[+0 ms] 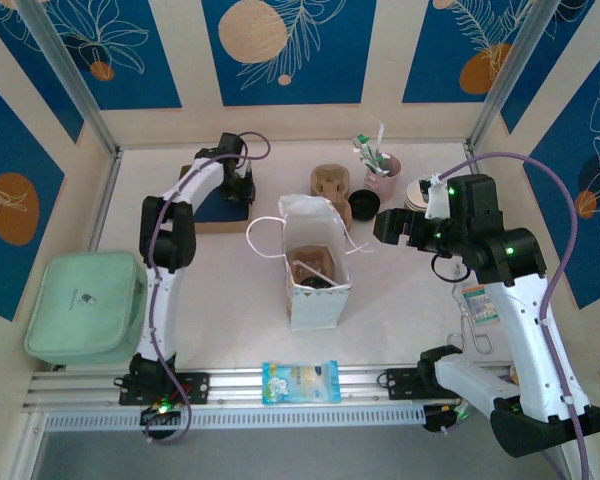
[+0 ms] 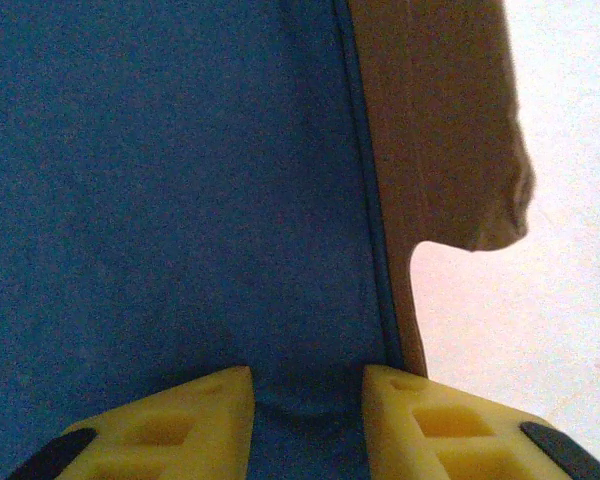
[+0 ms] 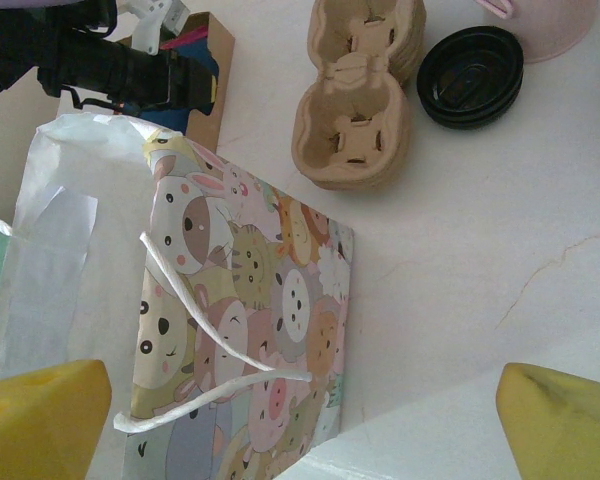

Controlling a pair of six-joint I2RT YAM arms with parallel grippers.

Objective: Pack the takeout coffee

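You're working on a white table (image 1: 410,330) with a mint-green soft zip case (image 1: 85,305) at its left edge, well apart from everything else. In the middle stands a white paper gift bag printed with cartoon animals (image 1: 315,300), upright and open-topped, with its white rope handles (image 3: 195,310) flopping outward. It sits between your two arms. Deep in the bag you can see a brown shape with a dark round top, which looks like the kraft-brown paper cup (image 1: 318,276), but it is too small for you to be sure. Far left, a flat blue pad on a brown cardboard board (image 1: 212,208) lies on the table. Your left gripper (image 1: 238,192) is right down on it, and its wrist view shows the yellow fingers (image 2: 180,420) set narrow with blue surface (image 2: 180,200) between them. You cannot tell whether they pinch it. Your right gripper (image 1: 390,226) hangs just right of the bag's far corner with its jaws spread wide and nothing between them. It blocks part of a nested stack of brown cups (image 1: 416,195) from the top camera. Just beyond the bag lies a stack of moulded brown pulp cup carriers (image 3: 358,95), and touching it on the right are round black plastic lids (image 3: 472,75). A pink cup with an artificial plant stands behind those. A pale blue snack packet (image 1: 300,382) lies on the near rail.
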